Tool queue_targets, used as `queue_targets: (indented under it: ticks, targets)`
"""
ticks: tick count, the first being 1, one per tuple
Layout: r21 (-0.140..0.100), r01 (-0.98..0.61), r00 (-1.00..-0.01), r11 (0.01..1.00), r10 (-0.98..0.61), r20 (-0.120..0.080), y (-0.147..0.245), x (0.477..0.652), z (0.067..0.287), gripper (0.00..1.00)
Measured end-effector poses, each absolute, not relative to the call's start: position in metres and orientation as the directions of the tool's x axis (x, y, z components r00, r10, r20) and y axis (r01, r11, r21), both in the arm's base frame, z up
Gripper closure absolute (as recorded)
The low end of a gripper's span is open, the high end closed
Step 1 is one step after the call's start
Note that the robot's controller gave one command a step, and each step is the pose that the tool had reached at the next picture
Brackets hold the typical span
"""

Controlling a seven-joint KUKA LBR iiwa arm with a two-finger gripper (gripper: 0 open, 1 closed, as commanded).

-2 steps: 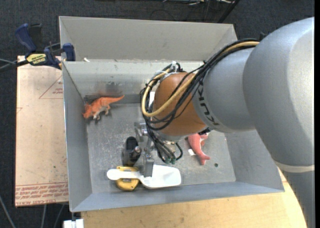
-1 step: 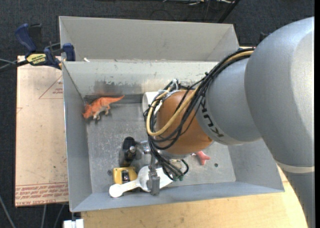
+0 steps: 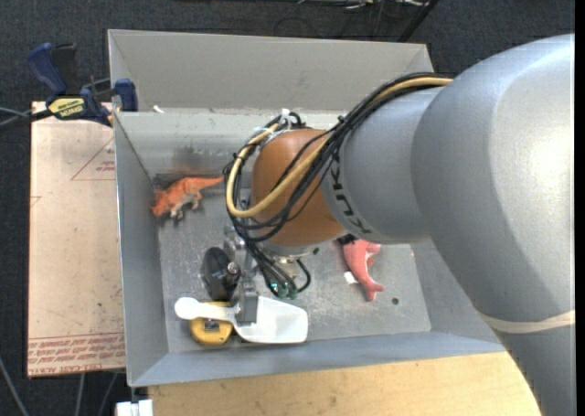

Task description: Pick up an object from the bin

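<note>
Five small things lie in the bin (image 3: 347, 318); the gripper (image 3: 243, 306), its opening impossible to tell, hangs over a white scoop (image 3: 283, 323) at 6 o'clock and should centre there, clear of the yellow piece (image 3: 208, 333).

White plastic scoop (image 3: 279, 323) lying flat, lower-left area of bin (image 3: 274, 357), handle pointing left.

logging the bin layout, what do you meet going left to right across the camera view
orange dinosaur → claw → pink toy
</note>
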State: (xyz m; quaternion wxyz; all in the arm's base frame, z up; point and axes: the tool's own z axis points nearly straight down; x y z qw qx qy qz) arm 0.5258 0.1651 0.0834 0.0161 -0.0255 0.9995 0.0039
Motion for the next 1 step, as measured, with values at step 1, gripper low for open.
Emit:
queue_targets:
  ticks: [1]
  targets:
    - [0.014,0.002,-0.999,1.0,0.002,-0.049,0.1905,0.5598,0.0898,1.0]
